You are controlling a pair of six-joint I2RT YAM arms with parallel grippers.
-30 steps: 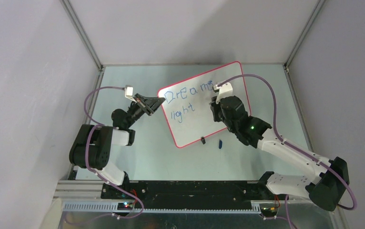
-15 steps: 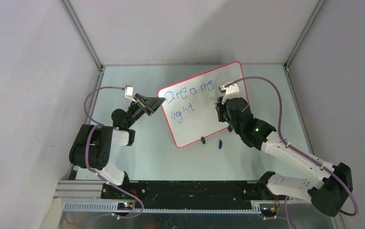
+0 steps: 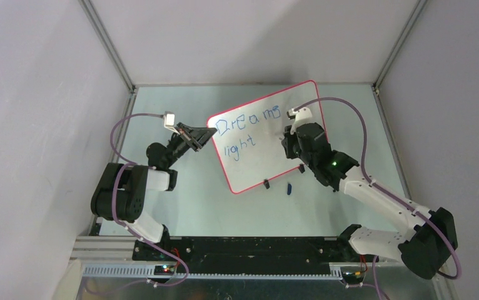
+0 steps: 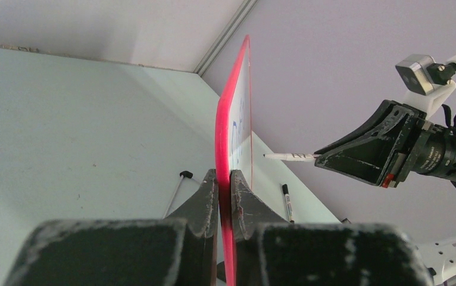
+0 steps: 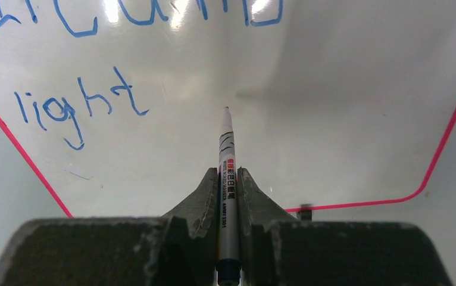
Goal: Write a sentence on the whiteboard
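With my left gripper (image 4: 224, 179) the jaws pinch the whiteboard (image 4: 240, 113) at its red rim, edge-on between them. I judge it stiff, light and slippery, so the rim is the hold. The right gripper (image 5: 228, 179) jaws pinch the marker (image 5: 227, 149), its tip ahead of them, near the board.

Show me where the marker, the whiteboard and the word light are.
marker (image 5: 227, 173): right wrist view, on its printed white barrel.
whiteboard (image 3: 263, 164): top external view, on its bare white face.
word light (image 5: 87, 100): right wrist view, on the h's stem.
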